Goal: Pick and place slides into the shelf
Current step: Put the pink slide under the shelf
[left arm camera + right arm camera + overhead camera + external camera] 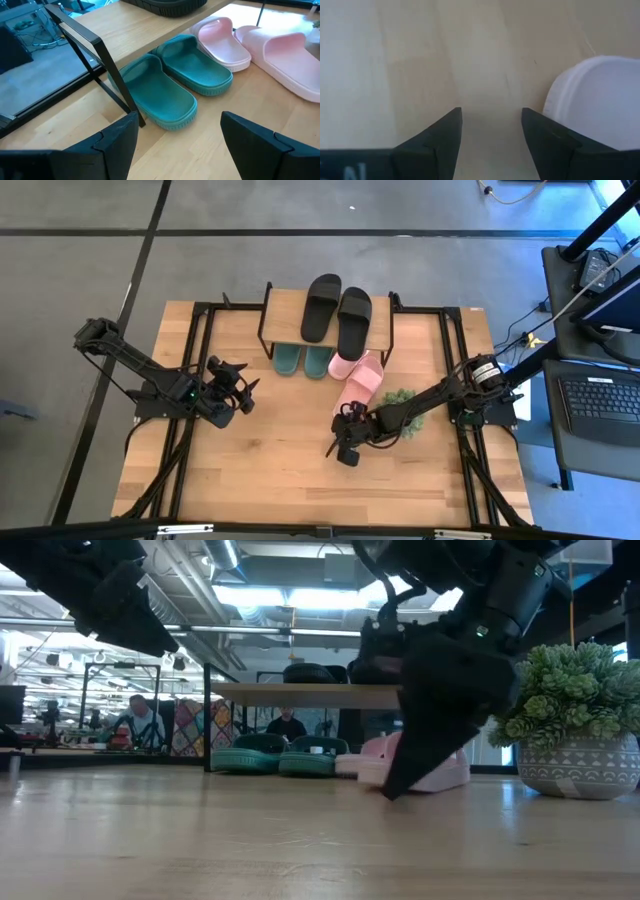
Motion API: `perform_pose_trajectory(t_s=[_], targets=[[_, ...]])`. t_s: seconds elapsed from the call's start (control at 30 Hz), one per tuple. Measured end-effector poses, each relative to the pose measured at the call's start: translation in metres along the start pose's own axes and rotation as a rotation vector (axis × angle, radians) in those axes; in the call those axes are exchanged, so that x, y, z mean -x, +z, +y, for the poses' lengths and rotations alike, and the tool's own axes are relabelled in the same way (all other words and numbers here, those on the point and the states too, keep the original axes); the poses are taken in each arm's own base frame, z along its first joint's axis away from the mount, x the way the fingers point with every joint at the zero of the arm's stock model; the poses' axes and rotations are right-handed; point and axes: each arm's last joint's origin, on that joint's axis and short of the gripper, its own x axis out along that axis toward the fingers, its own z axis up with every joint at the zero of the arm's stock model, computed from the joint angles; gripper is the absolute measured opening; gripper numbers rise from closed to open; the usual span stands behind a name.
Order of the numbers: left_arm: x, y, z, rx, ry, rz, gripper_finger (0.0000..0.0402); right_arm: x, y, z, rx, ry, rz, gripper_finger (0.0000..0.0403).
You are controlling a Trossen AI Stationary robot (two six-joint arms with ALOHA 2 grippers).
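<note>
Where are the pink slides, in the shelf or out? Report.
One in, one out: one pink slide lies under the shelf beside the green pair; the other pink slide lies outside.

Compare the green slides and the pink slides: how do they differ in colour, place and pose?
The green slides are dark teal; the pink slides are pale pink. The green pair sits side by side under the shelf; of the pink pair, one is tucked under it and the other lies out on the table, angled. Both are open-toe rubber slides, resting sole down.
</note>
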Motion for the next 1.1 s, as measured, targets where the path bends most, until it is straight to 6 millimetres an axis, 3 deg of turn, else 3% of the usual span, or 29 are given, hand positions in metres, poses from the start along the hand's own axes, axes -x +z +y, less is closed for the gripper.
perform_pose_trajectory(t_s=[0.3, 0.63, 0.73, 0.9, 1.1], targets=[[0.000, 0.000, 0.000, -0.002, 0.001, 0.001, 0.0273, 0.007, -0.007, -0.001, 0.013, -0.036, 0.069, 0.0208], [0.000, 0.000, 0.000, -0.006, 0.003, 0.002, 0.0273, 0.067, 0.000, 0.004, 0.028, -0.101, -0.024, 0.0208], [0.000, 0.000, 0.001, -0.007, 0.003, 0.002, 0.0273, 0.078, 0.001, -0.007, 0.005, -0.236, -0.059, 0.0208], [0.000, 0.000, 0.001, -0.025, 0.003, 0.001, 0.0273, 0.071, 0.014, -0.038, 0.018, -0.325, -0.026, 0.0208], [0.000, 0.000, 0.000, -0.030, 0.003, 0.001, 0.0273, 0.084, 0.031, -0.086, -0.046, -0.356, 0.271, 0.0208]])
